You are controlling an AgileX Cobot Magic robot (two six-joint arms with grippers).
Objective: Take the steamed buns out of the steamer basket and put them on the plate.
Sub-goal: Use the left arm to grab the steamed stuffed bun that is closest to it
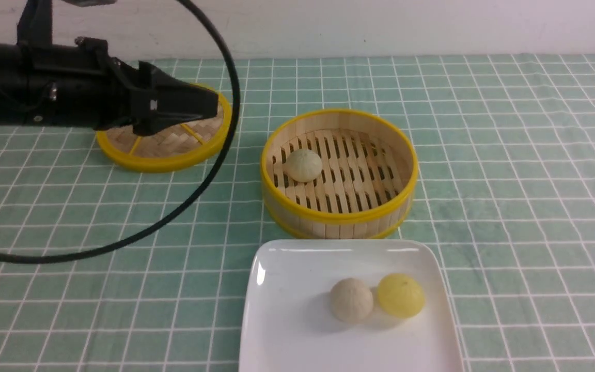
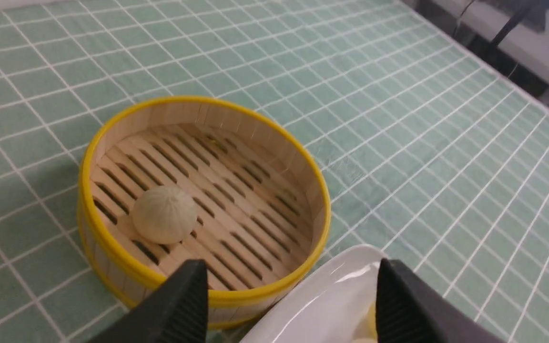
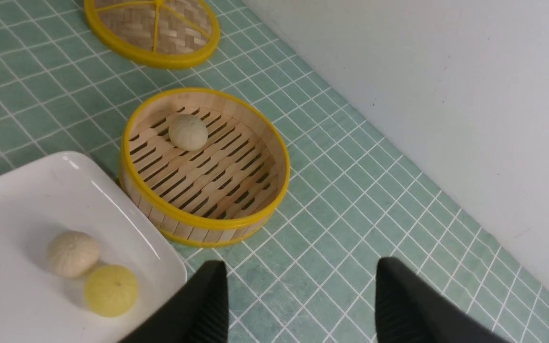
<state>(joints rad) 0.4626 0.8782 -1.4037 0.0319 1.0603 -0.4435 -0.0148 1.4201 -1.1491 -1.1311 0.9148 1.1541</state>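
Plainly, the last job is the pale bun [image 1: 303,165] lying on the slatted floor of the steamer basket [image 1: 339,214], close to the wall on the robot's left. It looks light and soft, probably squashy under pressure, with a pleated dome that offers little to catch on. I would judge the best hold to be low across its widest part, one finger on each side, closed gently enough not to dent it. The nearby wall may crowd one finger (an approach from above seems safest). Both sets of jaws stand parted and empty: the left jaws hang above the woven lid [image 1: 166,150], off to the left of the basket, and the right jaws show only in the right wrist view, over the green checked counter [image 1: 509,155] beside the plate [image 1: 287,320]. By count there are three buns: one in the basket and two on the plate, another pale bun [image 1: 351,299] and a yellow bun [image 1: 401,295], side by side and apparently touching. There is one basket, one plate, one lid.
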